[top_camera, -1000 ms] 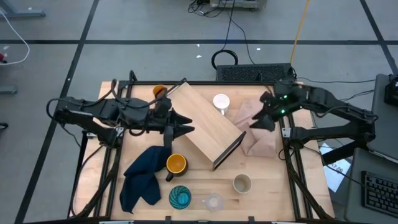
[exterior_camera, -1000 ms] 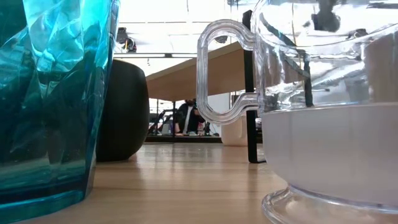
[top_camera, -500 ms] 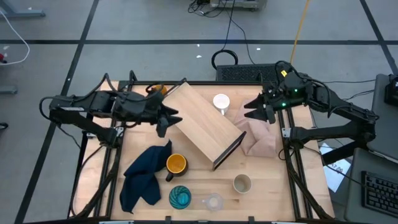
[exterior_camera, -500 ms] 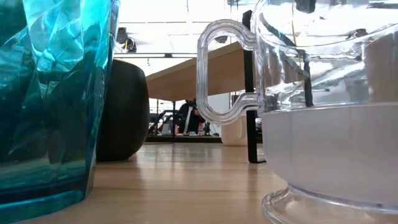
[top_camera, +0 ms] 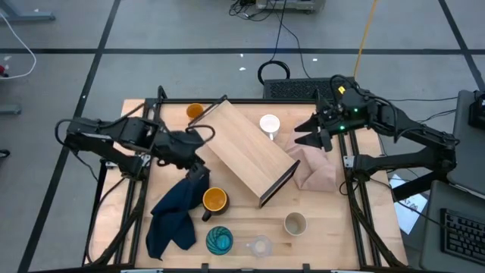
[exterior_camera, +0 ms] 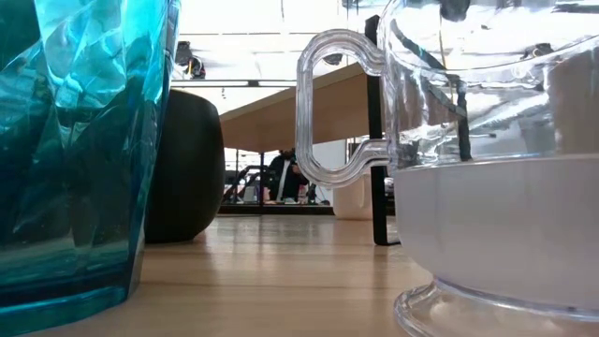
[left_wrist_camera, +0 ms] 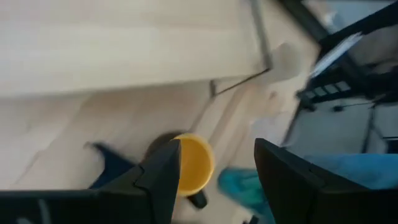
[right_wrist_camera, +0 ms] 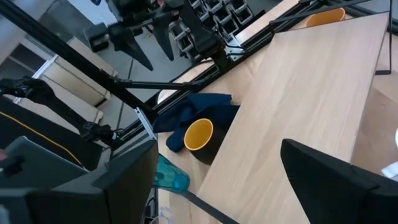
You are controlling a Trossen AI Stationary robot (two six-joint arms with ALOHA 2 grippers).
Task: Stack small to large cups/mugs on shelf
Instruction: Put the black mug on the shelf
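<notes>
The light-wood shelf (top_camera: 248,152) stands slantwise on the table's middle. The white mug (top_camera: 270,123) stands at its far side and the small orange cup (top_camera: 195,111) at its far-left corner. The yellow-orange mug (top_camera: 215,200), teal tumbler (top_camera: 220,240), small clear cup (top_camera: 260,246) and beige-grey cup (top_camera: 295,224) stand near the near edge. My left gripper (top_camera: 198,150) hovers open off the shelf's left edge, and its wrist view shows the yellow-orange mug (left_wrist_camera: 193,163) beyond the fingers. My right gripper (top_camera: 305,133) hovers open right of the white mug.
A dark blue cloth (top_camera: 176,212) lies left of the yellow-orange mug. A pinkish-beige cloth (top_camera: 318,165) lies at the shelf's right end. In the low view the teal tumbler (exterior_camera: 75,140) and clear cup (exterior_camera: 487,187) fill the foreground.
My left gripper has drawn back from over the shelf's left edge toward the table's left and has turned toward the near edge. My right gripper has moved from over the pinkish-beige cloth toward the far edge and slightly left. No cup and no cloth has moved.
</notes>
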